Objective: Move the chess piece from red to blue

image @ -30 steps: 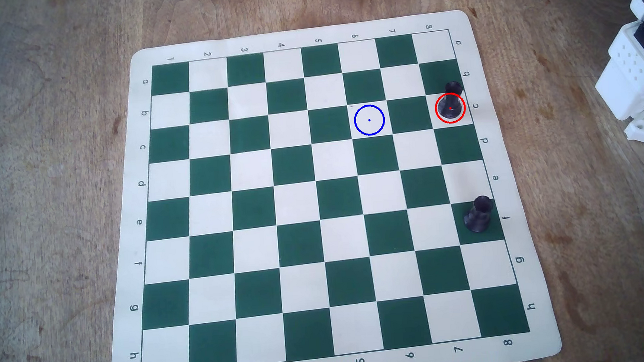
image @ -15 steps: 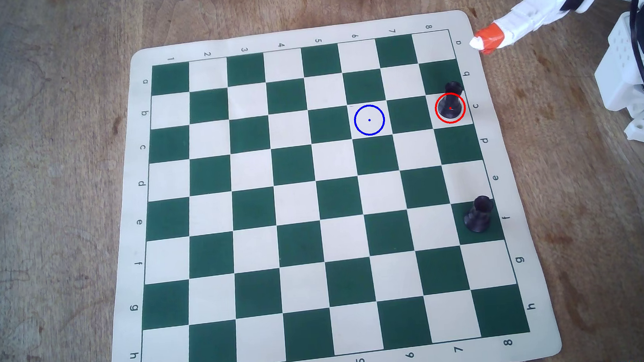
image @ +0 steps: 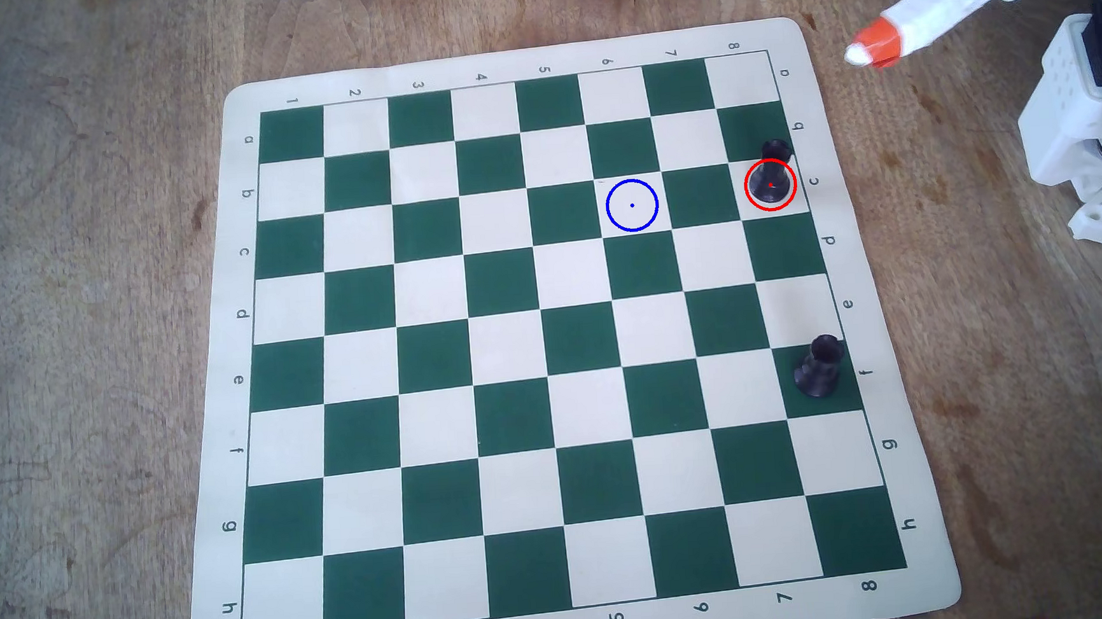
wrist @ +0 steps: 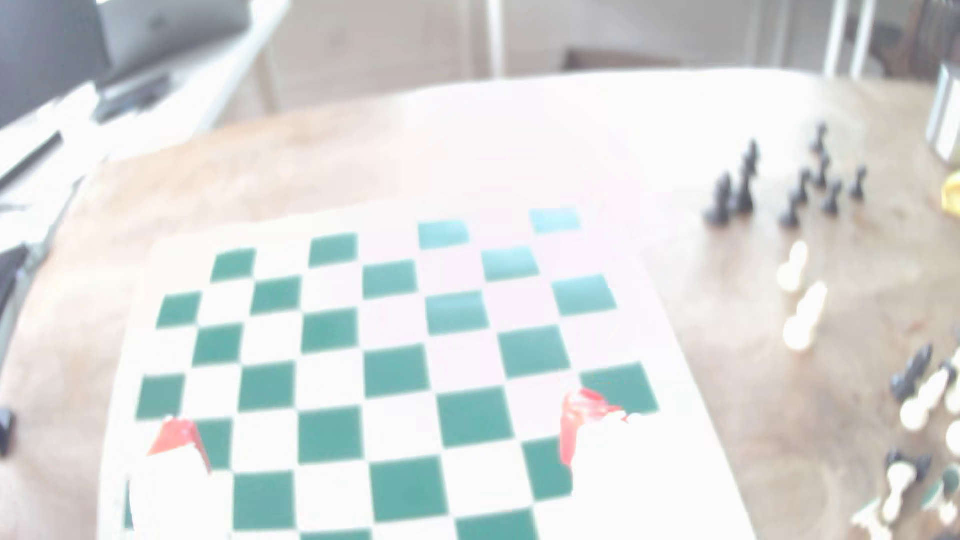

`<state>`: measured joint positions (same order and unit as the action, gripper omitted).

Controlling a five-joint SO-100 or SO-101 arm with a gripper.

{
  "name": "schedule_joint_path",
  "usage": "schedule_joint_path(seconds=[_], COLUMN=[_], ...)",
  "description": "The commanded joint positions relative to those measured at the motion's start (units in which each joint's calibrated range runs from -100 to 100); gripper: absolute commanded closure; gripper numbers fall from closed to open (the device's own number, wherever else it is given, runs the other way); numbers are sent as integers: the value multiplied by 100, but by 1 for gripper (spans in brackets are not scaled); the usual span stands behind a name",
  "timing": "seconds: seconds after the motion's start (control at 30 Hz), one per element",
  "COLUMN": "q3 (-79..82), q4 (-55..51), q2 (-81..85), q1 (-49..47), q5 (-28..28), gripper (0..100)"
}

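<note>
In the overhead view the chess piece (image: 770,180), a small black rook with a smooth body, stands inside the red circle (image: 747,175) on a light square at the board's right edge. The blue circle (image: 630,181) is empty, two squares to the left on a light square. My gripper (image: 869,50), white with orange tips, hangs off the board's top right corner, up and right of the piece and apart from it. In the wrist view the gripper (wrist: 382,426) shows two orange fingertips (wrist: 176,439) far apart, open and empty. The piece and both circles do not show there.
A second black piece with a ridged body (image: 820,366) stands lower on the same right column of the green-and-cream board (image: 519,56). The arm's white base (image: 1094,131) stands to the right. Several loose black pieces (wrist: 779,187) and white pieces (wrist: 802,311) stand beside the board.
</note>
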<state>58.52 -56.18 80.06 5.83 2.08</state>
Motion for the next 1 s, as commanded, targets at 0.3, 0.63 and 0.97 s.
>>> schedule_joint_path(seconds=[0.3,0.63,0.97], q3=[-367,-13,431], q4=[-1090,-1147,-1172], q2=[-612,-2191,-2819], q1=[-23,39,-258], q5=[68,117,73], gripper=[64,74,76])
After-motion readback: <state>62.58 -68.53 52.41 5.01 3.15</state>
